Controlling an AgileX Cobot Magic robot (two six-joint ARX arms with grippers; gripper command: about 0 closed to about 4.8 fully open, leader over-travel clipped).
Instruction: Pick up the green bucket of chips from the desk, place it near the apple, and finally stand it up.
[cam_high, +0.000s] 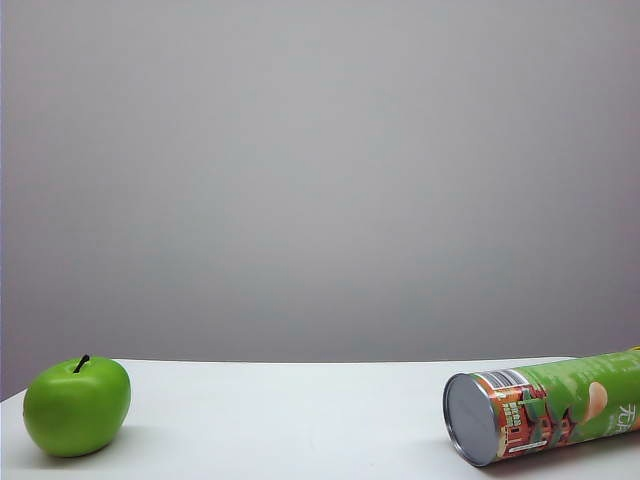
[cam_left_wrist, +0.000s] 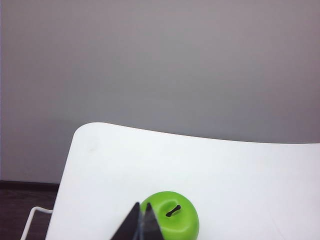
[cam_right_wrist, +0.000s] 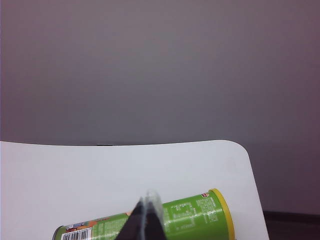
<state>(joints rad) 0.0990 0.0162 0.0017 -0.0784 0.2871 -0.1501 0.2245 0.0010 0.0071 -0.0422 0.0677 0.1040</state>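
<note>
The green bucket of chips (cam_high: 560, 405) lies on its side at the right of the white desk (cam_high: 290, 420), silver base toward the camera. In the right wrist view the bucket of chips (cam_right_wrist: 195, 217) shows its yellow lid, and my right gripper (cam_right_wrist: 146, 206) hangs above it, shut and empty. The glossy green apple (cam_high: 77, 406) sits upright at the desk's left. In the left wrist view the apple (cam_left_wrist: 175, 220) lies just beyond my left gripper (cam_left_wrist: 142, 209), whose fingers are pressed together with nothing held. Neither gripper appears in the exterior view.
A plain grey wall (cam_high: 320, 170) backs the desk. The desk's rounded corners (cam_left_wrist: 85, 131) and the far edge (cam_right_wrist: 235, 145) show in the wrist views, with dark floor (cam_left_wrist: 20, 205) beyond and a thin white frame (cam_left_wrist: 30, 215).
</note>
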